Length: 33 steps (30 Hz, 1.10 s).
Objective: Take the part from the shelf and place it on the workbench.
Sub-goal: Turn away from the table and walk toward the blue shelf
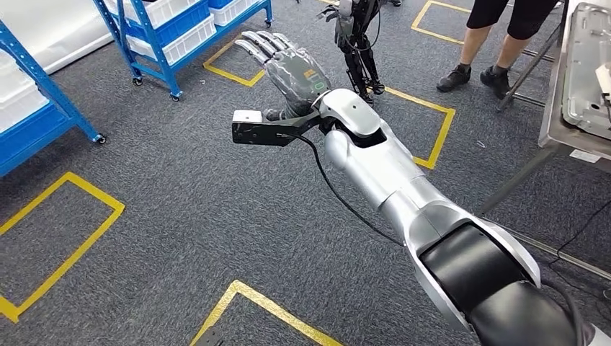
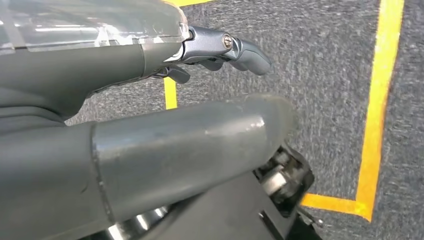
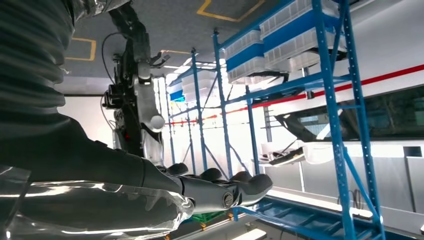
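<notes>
The right arm (image 1: 403, 194) reaches out over the grey floor, its robot hand (image 1: 288, 68) empty, fingers spread. Blue shelves (image 1: 180, 32) stand beyond it; the table (image 1: 569, 94) sits off right. The left robot hand (image 2: 220, 47) is empty too.

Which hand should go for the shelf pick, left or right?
Probably right: the right hand is raised, empty, fingers spread, stretched toward the blue shelf. The left hand hangs over the floor.
</notes>
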### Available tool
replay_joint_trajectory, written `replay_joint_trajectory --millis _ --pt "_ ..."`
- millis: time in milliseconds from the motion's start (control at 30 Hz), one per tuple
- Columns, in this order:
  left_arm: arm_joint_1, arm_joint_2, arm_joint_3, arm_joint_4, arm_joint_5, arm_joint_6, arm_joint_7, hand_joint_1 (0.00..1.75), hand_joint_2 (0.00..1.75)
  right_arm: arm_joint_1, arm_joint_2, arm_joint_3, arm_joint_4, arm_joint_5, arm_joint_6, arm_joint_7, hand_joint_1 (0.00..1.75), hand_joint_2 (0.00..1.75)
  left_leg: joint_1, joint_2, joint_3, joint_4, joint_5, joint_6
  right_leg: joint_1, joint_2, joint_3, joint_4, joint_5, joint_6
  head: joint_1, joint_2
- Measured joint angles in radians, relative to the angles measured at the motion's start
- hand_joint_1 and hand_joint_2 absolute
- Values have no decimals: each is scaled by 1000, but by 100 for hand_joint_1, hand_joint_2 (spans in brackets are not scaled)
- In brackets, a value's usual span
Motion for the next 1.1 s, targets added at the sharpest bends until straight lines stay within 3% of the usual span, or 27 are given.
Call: replay_joint_trajectory --millis 67,133,167,200,233,300,333,400,433,500,533,567,633,700,733,800,867,933,1000,1033,1100 --pt "0 4 0 0 -1 1 2 0 0 4 -6 0 0 -6 -10 -4 0 175 4 -21 5 -6 4 13 -6 44 -18 49 -34 9 0 0" --pt "-3 7 0 0 -2 2 4 0 0 14 -18 0 2 -10 -17 -7 0 175 5 -43 6 -8 6 22 -9 96 -80 172 -95 13 0 0" --pt "-4 9 0 0 -3 3 5 0 0 21 -23 0 4 -11 -18 -8 0 175 4 -57 6 -7 6 24 -9 106 -115 237 -118 14 0 0" --pt "-3 10 0 0 -4 3 5 0 0 30 -28 0 7 -11 -19 -8 0 175 4 -72 6 -6 5 25 -9 109 -140 277 -124 13 0 0" --pt "-2 12 0 0 -4 3 6 0 0 36 -33 0 9 -11 -20 -8 0 175 3 -88 6 -4 5 25 -10 111 -149 280 -108 11 0 0" --pt "2 15 0 0 -4 3 7 0 0 41 -38 0 12 -11 -22 -8 0 175 3 -118 6 0 4 23 -10 130 -114 181 -32 3 0 0" --pt "3 16 0 0 -4 3 7 0 0 40 -40 0 13 -12 -25 -8 0 175 3 -131 4 3 2 21 -12 160 -86 114 1 -2 0 0" --pt "2 16 0 0 -2 4 7 0 0 41 -45 0 17 -15 -31 -10 0 175 7 -155 -3 8 1 12 -14 206 -50 27 32 -7 0 0" --pt "3 16 0 0 -1 5 7 0 0 42 -46 0 19 -17 -34 -13 0 175 10 -167 -8 7 3 6 -13 213 -45 16 30 -9 0 0" --pt "8 18 1 0 -1 6 6 0 0 45 -47 0 23 -24 -40 -21 0 175 14 -184 -12 2 6 -8 -12 186 -38 4 32 -14 0 0" --pt "12 20 1 0 -2 7 6 0 0 45 -47 0 25 -28 -44 -26 0 175 11 -170 -16 8 0 -13 -15 172 -32 -4 35 -19 -1 0" --pt "15 21 1 0 -3 7 5 0 0 46 -47 0 27 -31 -48 -30 0 175 8 -142 -28 34 -15 -17 -18 157 -26 -13 38 -23 -2 0" --pt "15 23 1 0 -5 9 3 0 0 51 -48 0 33 -33 -53 -36 0 175 7 -72 -78 139 -69 -25 -17 127 -18 -20 38 -30 -4 0" --pt "15 23 1 0 -6 8 1 0 0 62 -50 0 41 -37 -60 -39 0 175 11 -45 -134 250 -107 -32 -14 96 -16 -20 34 -32 -4 0" --pt "17 23 1 0 -7 8 1 0 0 69 -50 0 45 -39 -65 -41 0 175 13 -40 -141 263 -103 -35 -14 81 -16 -19 31 -31 -4 0" --pt "20 24 1 0 -10 6 1 0 0 79 -51 0 53 -42 -76 -46 0 175 16 -25 -95 178 -51 -37 -14 56 -14 -14 25 -27 -4 0" --pt "19 26 1 0 -15 6 -1 0 0 81 -53 0 59 -45 -85 -49 0 175 9 24 -27 49 -8 -30 -11 34 -12 -8 16 -19 -4 0" --pt "17 26 1 0 -17 5 -3 0 0 81 -55 0 65 -46 -88 -51 0 175 0 48 -1 0 -3 -17 -4 17 -8 -5 10 -9 -4 0" --pt "18 27 1 0 -18 5 -4 0 0 82 -55 0 70 -46 -89 -53 0 175 -1 23 -1 0 -1 -6 -1 -3 -1 -6 5 0 -4 0" --pt "18 28 1 0 -18 5 -5 0 0 82 -56 0 72 -46 -90 -53 0 175 1 11 1 -2 0 -1 -4 2 1 -1 -2 6 -3 0" --pt "18 29 1 0 -18 5 -6 0 0 81 -57 -1 74 -47 -92 -55 0 175 6 -11 7 -8 4 10 -11 45 -16 48 -38 14 -3 0"
